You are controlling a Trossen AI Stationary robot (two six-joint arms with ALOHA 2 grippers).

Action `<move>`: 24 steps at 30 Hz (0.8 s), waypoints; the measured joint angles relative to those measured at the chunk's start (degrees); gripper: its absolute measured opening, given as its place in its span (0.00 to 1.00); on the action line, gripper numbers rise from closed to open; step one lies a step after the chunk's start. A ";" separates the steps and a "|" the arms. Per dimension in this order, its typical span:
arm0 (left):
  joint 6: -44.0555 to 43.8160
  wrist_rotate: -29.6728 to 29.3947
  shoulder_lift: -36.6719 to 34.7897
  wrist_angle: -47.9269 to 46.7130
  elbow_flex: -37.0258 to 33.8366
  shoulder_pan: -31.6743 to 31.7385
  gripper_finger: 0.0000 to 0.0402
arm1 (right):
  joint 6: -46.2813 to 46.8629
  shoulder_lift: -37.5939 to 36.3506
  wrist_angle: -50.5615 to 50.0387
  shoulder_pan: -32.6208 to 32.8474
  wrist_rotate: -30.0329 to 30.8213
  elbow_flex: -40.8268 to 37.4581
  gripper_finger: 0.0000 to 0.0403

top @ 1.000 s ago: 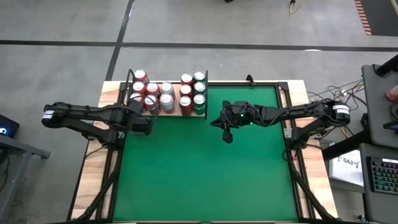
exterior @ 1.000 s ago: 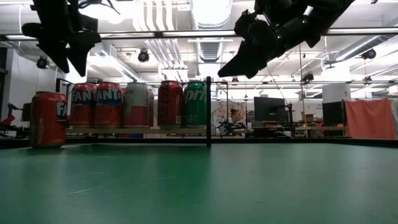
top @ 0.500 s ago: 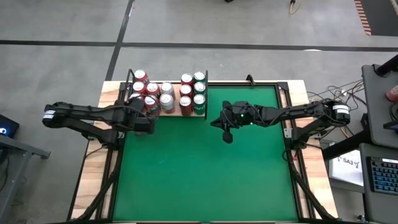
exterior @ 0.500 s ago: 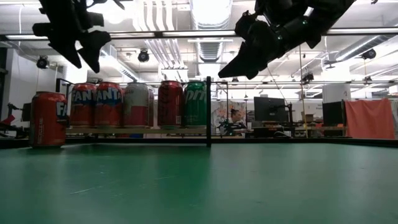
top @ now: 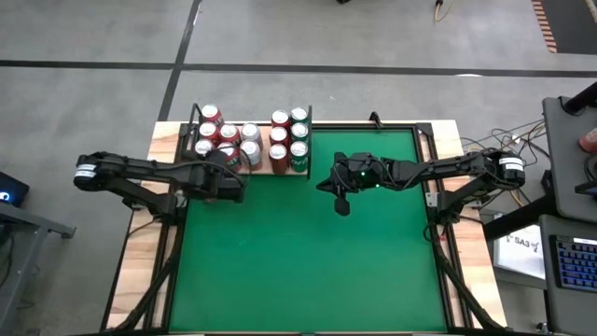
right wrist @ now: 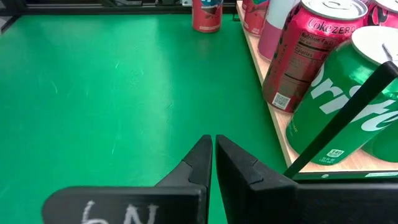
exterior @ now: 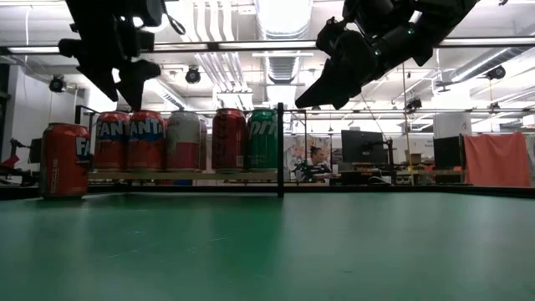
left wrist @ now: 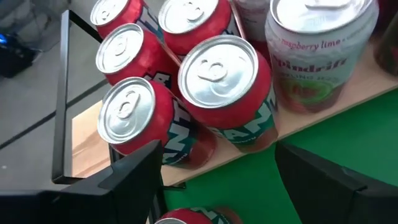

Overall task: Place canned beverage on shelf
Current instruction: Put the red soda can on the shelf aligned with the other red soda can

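1. Left gripper [exterior: 119, 77] hangs above the mat at the shelf's front-left corner, jaws spread wide and holding nothing. In the left wrist view both dark fingers [left wrist: 134, 177] frame open space, with can tops beyond them.

2. Directly below the gripper, on the green mat [top: 308, 243] and not on the shelf [left wrist: 323, 106], stands one red Fanta can [exterior: 65, 160]. The left wrist view shows only part of its lid and red, labelled side, between the fingers at the frame edge. Upright, long axis vertical.

3. Key relation: that can stands just off the shelf's front-left corner, in front of it and about in line with the left end of the shelved row. The left gripper is far nearer than the right. My judgement: the next move is a straight descent onto the can, then a short lift up onto the wood.

4. Shelf already carries a crowd: red cans [left wrist: 217, 93], a Spindrift can [left wrist: 320, 50], a Coke Zero can [right wrist: 311, 53] and a green Sprite can [right wrist: 339, 112]. I can't tell where a free slot lies; tight spacing could mean knocking a neighbour.

5. Right gripper [right wrist: 212, 152] hovers over the mat just beside the shelf's right end, fingers pressed together, empty. It looks parked.
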 joint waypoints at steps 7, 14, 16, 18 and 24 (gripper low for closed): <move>-0.01 0.13 5.49 1.27 0.00 0.00 0.73 | 0.00 0.00 -0.44 0.00 -0.01 -0.01 0.03; 0.00 2.77 9.39 1.31 0.31 0.00 0.72 | 0.00 -0.02 -0.85 0.00 0.00 -0.24 0.03; 0.00 3.30 9.63 1.16 0.31 0.00 0.71 | 0.00 -0.01 -0.85 -0.01 0.00 -0.24 0.03; 0.02 3.91 9.52 1.18 0.31 0.00 0.69 | 0.00 -0.02 -0.85 -0.02 0.00 -0.24 0.03; 0.83 7.14 6.44 0.72 0.33 0.09 0.68 | 0.05 -0.02 -0.54 -0.02 0.01 -0.24 0.03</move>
